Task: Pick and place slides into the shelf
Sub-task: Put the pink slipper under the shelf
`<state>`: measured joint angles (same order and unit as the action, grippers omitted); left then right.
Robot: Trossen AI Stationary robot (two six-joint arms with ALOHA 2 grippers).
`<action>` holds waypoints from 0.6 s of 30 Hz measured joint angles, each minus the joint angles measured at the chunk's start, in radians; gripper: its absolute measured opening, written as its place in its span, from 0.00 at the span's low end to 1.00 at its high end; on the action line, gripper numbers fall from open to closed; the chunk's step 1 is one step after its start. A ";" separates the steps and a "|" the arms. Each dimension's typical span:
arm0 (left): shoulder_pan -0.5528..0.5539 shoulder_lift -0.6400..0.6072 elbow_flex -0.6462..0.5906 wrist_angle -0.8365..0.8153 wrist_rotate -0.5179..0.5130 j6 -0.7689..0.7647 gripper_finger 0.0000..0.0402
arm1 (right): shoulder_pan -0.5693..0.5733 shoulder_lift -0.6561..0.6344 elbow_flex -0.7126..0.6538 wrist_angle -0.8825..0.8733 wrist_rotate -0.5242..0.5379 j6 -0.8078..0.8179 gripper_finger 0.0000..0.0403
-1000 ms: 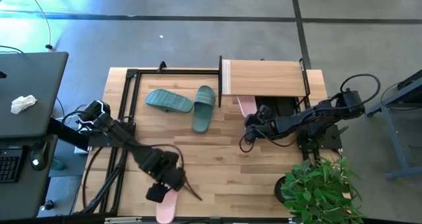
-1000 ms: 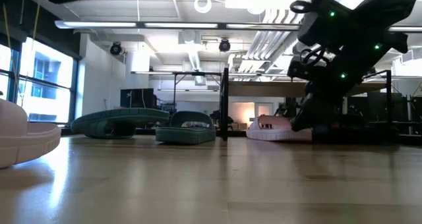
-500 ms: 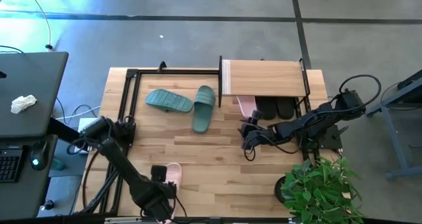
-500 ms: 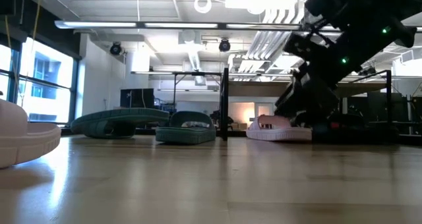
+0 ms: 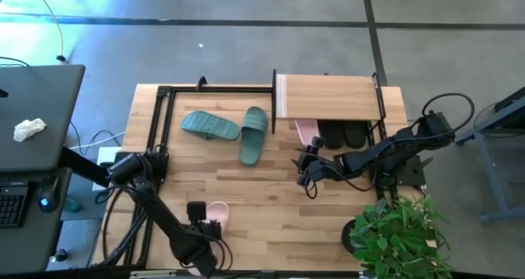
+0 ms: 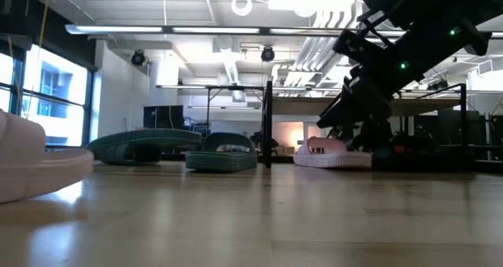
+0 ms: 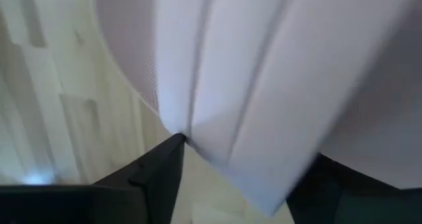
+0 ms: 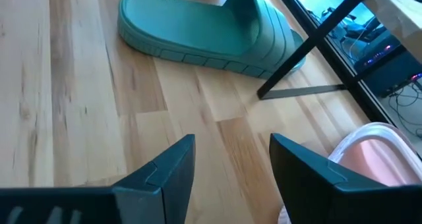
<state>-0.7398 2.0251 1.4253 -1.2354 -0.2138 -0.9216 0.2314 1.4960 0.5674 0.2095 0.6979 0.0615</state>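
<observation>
Pink slide (image 5: 216, 213): you see it at the worktop's (image 5: 262, 189) near edge, between the fingers of your left pincer (image 5: 199, 221), still open but closing around it.
Right pincer (image 5: 305, 166): released, fingers spread, holding nothing, just in front of the shelf (image 5: 328, 97).
Shelf contents: second pink slide (image 5: 306, 131) and two black slides (image 5: 344, 134) underneath.
Teal slides (image 5: 210, 125): left of the shelf.
Writing: none you can read.
</observation>
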 joint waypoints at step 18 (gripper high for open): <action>0.001 0.000 0.015 -0.015 -0.295 -0.049 0.02 | -0.002 0.000 0.000 0.000 -0.069 0.078 0.46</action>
<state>-0.7386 2.0251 1.4399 -1.2501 -0.5084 -0.9707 0.2295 1.4960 0.5674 0.2096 0.6287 0.1394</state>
